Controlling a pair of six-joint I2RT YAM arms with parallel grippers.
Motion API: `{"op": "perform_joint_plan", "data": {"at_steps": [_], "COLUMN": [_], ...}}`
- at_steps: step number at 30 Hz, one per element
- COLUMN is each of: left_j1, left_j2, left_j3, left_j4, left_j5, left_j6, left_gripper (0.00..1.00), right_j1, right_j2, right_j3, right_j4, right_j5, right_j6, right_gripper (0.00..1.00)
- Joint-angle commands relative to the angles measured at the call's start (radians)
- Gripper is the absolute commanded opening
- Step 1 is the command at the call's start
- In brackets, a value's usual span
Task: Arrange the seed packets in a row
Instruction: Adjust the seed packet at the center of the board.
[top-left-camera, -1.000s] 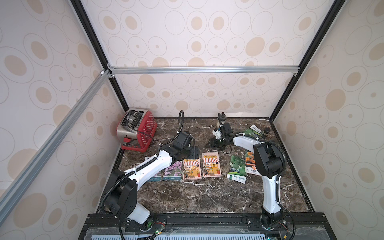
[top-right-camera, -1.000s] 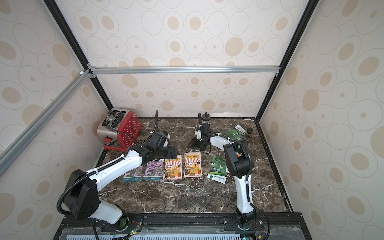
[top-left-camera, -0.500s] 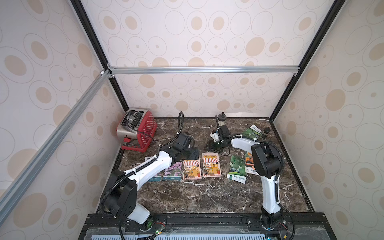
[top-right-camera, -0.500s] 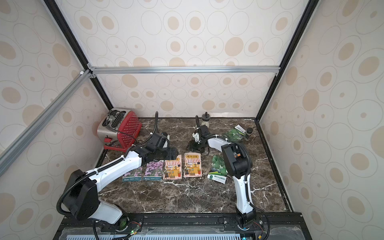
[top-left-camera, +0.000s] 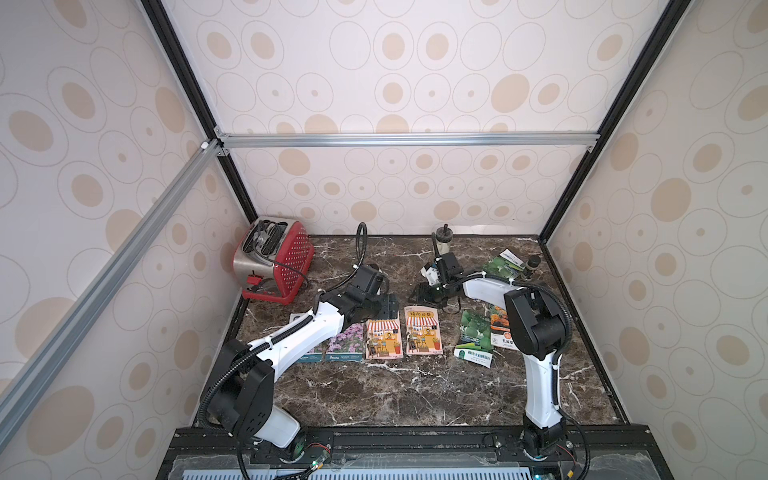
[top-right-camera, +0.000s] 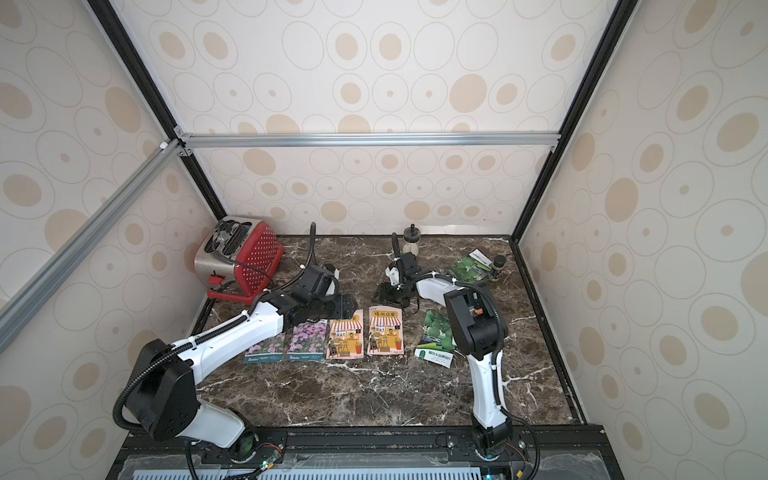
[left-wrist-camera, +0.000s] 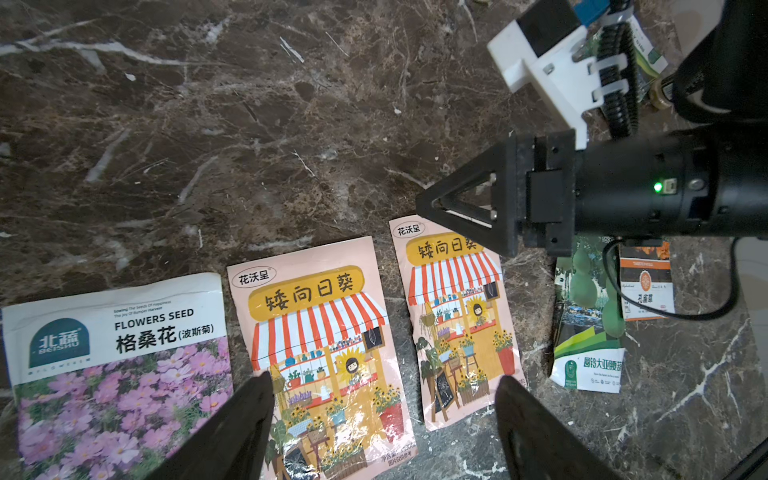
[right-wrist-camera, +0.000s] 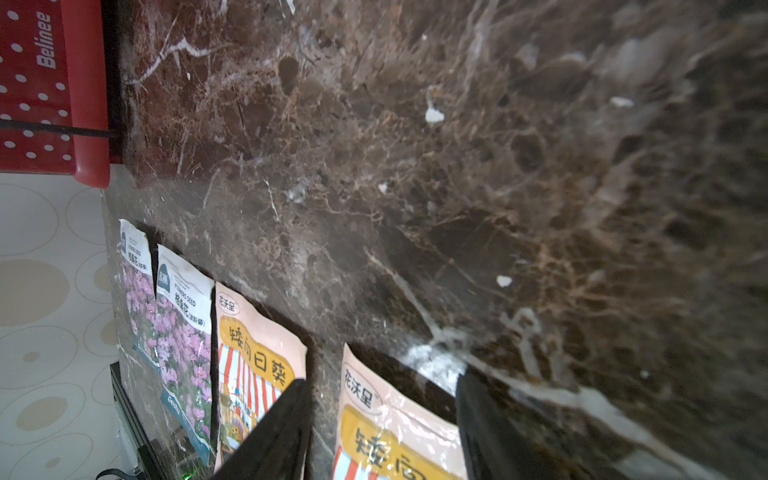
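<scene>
Several seed packets lie flat in a line on the marble table (top-left-camera: 415, 399): two purple-flower ones (top-left-camera: 347, 340) (top-right-camera: 266, 347), then two pink shopfront ones (top-left-camera: 383, 338) (top-left-camera: 423, 336). Further right a green packet (top-left-camera: 473, 338) and an orange marigold packet (top-left-camera: 500, 328) lie askew, partly under my right arm. Another green packet (top-left-camera: 503, 266) sits at the back right. My left gripper (left-wrist-camera: 384, 399) hovers open over the shopfront packets (left-wrist-camera: 320, 345). My right gripper (right-wrist-camera: 381, 382) is open, low at the far edge of the right shopfront packet (right-wrist-camera: 399, 432), whose top corner shows between its fingers.
A red toaster (top-left-camera: 272, 262) stands at the back left with its cord trailing. A small bottle (top-left-camera: 442, 243) stands at the back middle and a small jar (top-left-camera: 530, 266) by the back green packet. Walls close in the table on three sides.
My right gripper has come forward and a little left, down to the far edge of the right shopfront packet. The left arm has hardly moved.
</scene>
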Motion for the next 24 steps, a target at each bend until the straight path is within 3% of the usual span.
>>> {"op": "perform_joint_plan", "data": {"at_steps": [1, 24], "left_j1": [0.007, 0.006], "left_j2": [-0.028, -0.012], "left_j3": [-0.002, 0.012], "left_j4": [0.009, 0.018], "left_j5": [-0.001, 0.006], "left_j6": [-0.012, -0.004], "left_gripper": [0.84, 0.85], "right_j1": [0.011, -0.007], "right_j2": [-0.035, -0.053], "right_j3": [-0.021, 0.048], "right_j4": [-0.039, 0.004], "right_j5": [0.016, 0.0], "right_j6": [-0.001, 0.008], "right_gripper": [0.59, 0.61]}}
